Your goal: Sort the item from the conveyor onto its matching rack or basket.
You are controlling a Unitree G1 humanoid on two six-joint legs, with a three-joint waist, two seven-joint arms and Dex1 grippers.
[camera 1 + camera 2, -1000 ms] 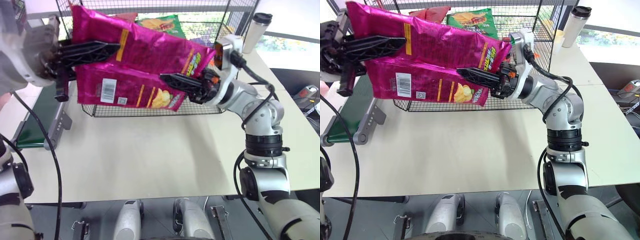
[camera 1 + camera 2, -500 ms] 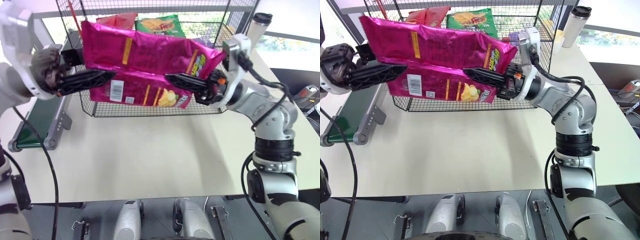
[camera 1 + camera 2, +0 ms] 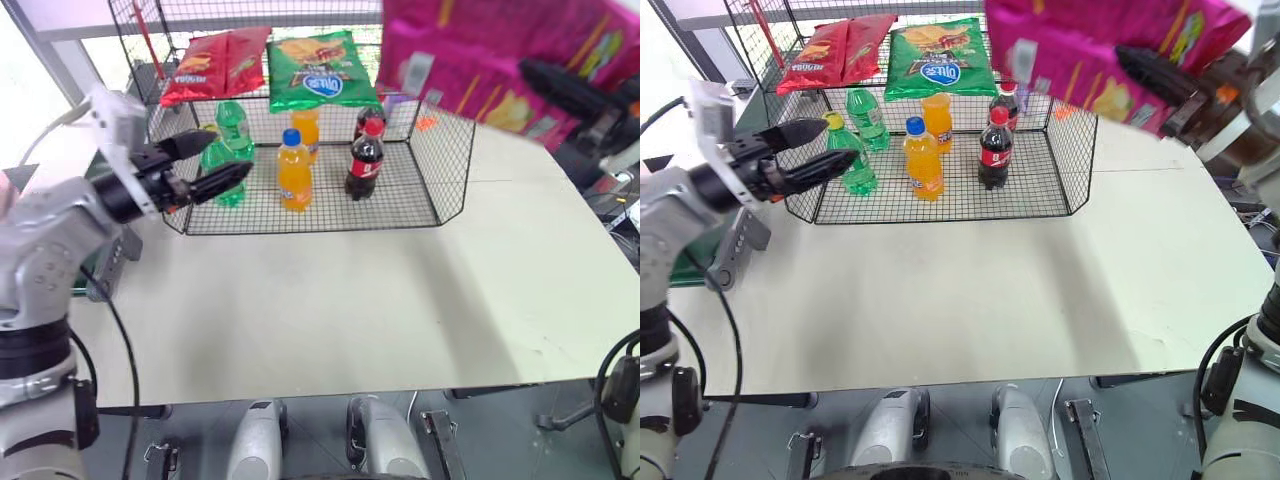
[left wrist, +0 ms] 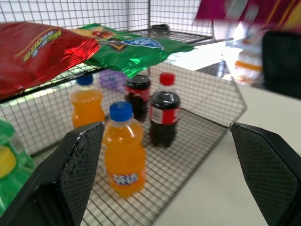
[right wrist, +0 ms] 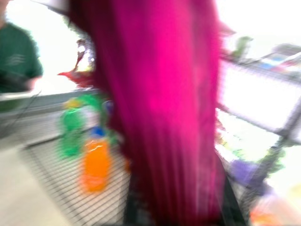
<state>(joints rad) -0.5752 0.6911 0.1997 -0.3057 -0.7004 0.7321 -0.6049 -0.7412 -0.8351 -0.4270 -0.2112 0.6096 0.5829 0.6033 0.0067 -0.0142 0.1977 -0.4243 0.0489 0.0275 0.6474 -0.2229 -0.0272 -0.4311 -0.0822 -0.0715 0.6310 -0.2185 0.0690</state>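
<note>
- Black fingers of the left gripper [image 3: 205, 165] stand spread wide and empty at the cage's [image 3: 450, 160] left front corner, pointing across toward the bottles inside.
- Just behind that arm, a strip of the green conveyor [image 3: 685, 268] shows, with nothing visible on it.
- On the cage's upper shelf lie a red bag [image 3: 215, 62] and, beside it to the right, a green bag [image 3: 320, 68]; the shelf right of the green bag looks free.
- On the wire floor below stand green, orange [image 3: 292, 172] and cola [image 3: 364, 160] bottles.
- Far right and high, the pink bag [image 3: 1090, 50] hangs in the air, pinched by the right gripper [image 3: 1160, 75], whose fingers are clamped on it.
- The bag's long axis runs roughly left to right, tilted, with its free end toward the cage.
- The bag sits above and to the right of the shelf, so the right arm alone carries it; the likely move is leftward and down to the free shelf spot beside the green bag.
</note>
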